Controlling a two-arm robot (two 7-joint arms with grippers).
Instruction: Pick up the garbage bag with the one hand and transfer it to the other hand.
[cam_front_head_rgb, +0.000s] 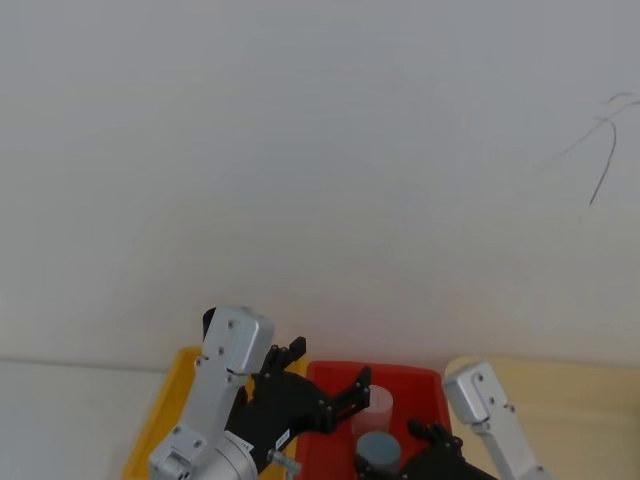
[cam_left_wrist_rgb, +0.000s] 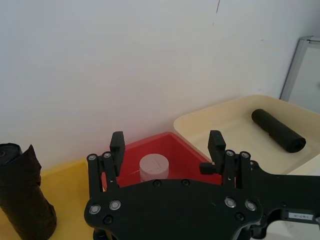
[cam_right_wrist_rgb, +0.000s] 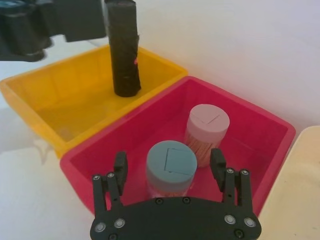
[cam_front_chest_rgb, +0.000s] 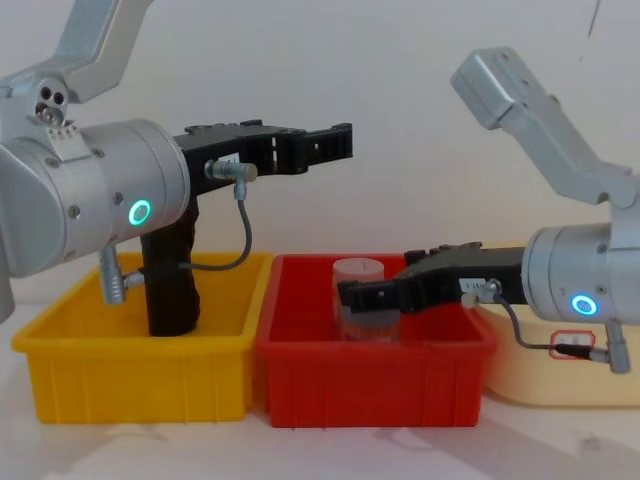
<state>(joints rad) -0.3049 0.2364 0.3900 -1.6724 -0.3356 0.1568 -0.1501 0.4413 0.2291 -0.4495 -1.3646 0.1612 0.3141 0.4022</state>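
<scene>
The garbage bag (cam_front_chest_rgb: 170, 290), a tall black roll, stands upright in the yellow bin (cam_front_chest_rgb: 130, 380); it also shows in the right wrist view (cam_right_wrist_rgb: 122, 47) and the left wrist view (cam_left_wrist_rgb: 22, 197). My left gripper (cam_front_chest_rgb: 330, 140) hangs open and empty, well above the bins and to the right of the roll's top. Its fingers (cam_left_wrist_rgb: 117, 145) stand wide apart. My right gripper (cam_right_wrist_rgb: 169, 167) is open, low in the red bin (cam_front_chest_rgb: 370, 385). It straddles the blue-lidded jar (cam_right_wrist_rgb: 171, 165).
A pink-lidded jar (cam_right_wrist_rgb: 207, 125) stands behind the blue-lidded one in the red bin. A cream tray (cam_left_wrist_rgb: 225, 120) on the right holds another black roll (cam_left_wrist_rgb: 277, 130) lying down. The three bins sit side by side before a white wall.
</scene>
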